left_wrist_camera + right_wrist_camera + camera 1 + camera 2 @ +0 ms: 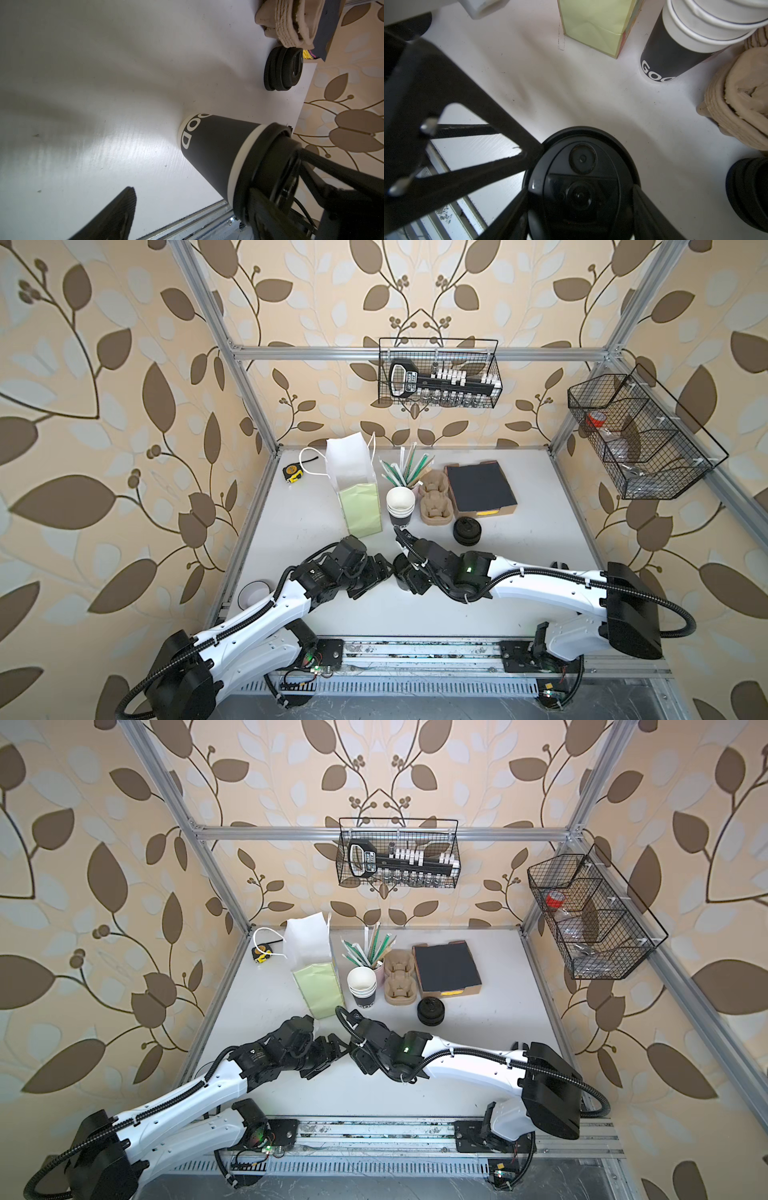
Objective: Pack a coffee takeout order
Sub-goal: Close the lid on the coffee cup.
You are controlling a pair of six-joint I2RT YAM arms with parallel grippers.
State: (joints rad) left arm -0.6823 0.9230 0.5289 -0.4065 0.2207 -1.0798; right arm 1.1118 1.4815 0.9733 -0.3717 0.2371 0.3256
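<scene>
Black lid [583, 158] capping paper cup [218, 149] (upright), clamped inside right gripper [580, 193]

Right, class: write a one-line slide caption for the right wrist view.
Right end effector holding a paper cup with a round black plastic lid, with stacked black paper cups and a pale green paper bag beyond.

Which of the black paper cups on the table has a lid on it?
The single cup standing near the front, closed by a black lid. The stacked cups beside the carrier are open, white inside.
</scene>
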